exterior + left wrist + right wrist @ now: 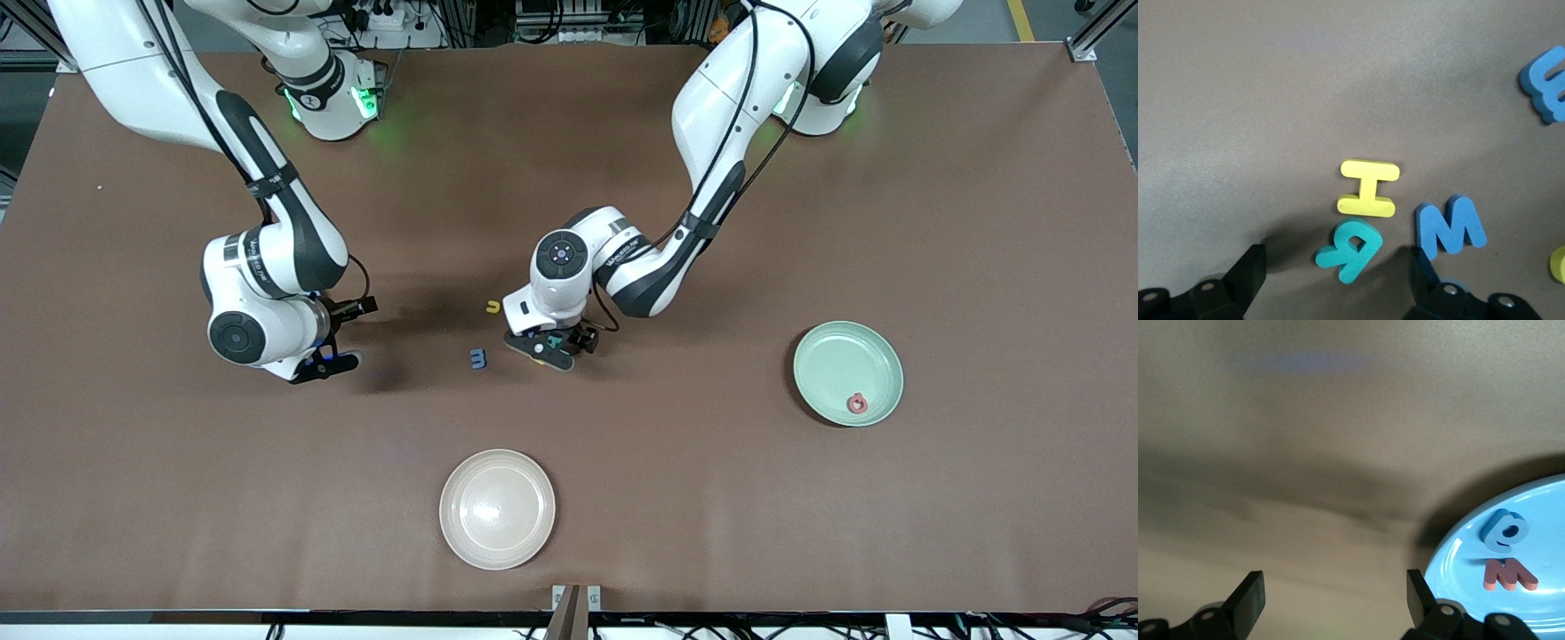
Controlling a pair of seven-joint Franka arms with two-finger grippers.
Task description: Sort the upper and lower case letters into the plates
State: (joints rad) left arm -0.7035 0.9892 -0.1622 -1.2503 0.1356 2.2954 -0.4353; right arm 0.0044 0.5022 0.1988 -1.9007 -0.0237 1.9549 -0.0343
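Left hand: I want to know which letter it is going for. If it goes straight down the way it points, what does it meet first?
Probably the teal letter R, lying between the open fingers of the left hand. The yellow H and blue M lie just outside that gap.

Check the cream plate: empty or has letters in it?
Empty. The front view shows the cream plate with a bare glossy inside and no letters; the mint plate holds one red letter.

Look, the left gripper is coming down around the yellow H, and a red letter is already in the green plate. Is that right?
Not quite. In the left wrist view the open left gripper brackets the teal R, not the yellow H beside it. A red letter does lie in the green plate.
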